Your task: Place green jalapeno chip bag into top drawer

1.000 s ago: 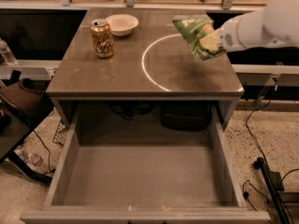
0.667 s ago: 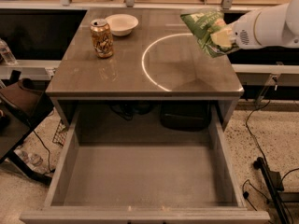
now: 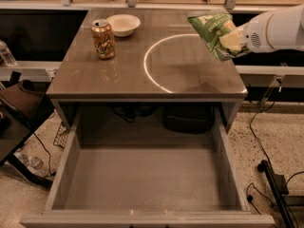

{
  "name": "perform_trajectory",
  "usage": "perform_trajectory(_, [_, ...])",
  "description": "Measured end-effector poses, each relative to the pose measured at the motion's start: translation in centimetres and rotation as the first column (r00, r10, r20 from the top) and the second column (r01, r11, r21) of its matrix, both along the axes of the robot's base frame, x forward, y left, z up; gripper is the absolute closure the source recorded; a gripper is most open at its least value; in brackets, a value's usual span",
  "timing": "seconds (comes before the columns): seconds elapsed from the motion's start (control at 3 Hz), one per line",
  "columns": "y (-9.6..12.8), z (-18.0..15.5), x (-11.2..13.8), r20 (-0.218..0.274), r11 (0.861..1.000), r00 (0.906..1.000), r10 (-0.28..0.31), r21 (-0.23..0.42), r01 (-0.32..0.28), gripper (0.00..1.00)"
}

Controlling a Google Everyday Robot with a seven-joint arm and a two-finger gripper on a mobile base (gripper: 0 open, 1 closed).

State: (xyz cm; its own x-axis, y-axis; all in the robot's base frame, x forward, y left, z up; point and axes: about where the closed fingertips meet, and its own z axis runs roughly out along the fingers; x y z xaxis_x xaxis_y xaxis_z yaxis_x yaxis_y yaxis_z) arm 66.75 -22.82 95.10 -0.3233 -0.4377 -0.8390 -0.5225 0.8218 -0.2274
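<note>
The green jalapeno chip bag [image 3: 212, 33] hangs in the air above the right side of the tabletop, tilted, its darker top band pointing up-left. My gripper [image 3: 231, 41] comes in from the right on a white arm and is shut on the bag's right side. The top drawer [image 3: 142, 212] is pulled fully open at the front of the table, below the tabletop; its flat bottom holds nothing. The bag is well behind and above the drawer opening.
A gold-brown soda can [image 3: 103, 39] stands at the table's back left, next to a white bowl [image 3: 123, 24]. A bright ring of light [image 3: 164, 63] lies on the tabletop [image 3: 95, 75]. Cables and a dark stand sit on the floor right [image 3: 273, 175].
The gripper has carried the chip bag a little up and to the right. The can, bowl and drawer have not moved.
</note>
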Motion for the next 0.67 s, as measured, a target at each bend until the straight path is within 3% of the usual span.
perform_trajectory(0.67, [-4.7, -0.3, -11.7, -0.044, 0.999, 0.9990, -0.010, -0.054, 0.008, 1.00])
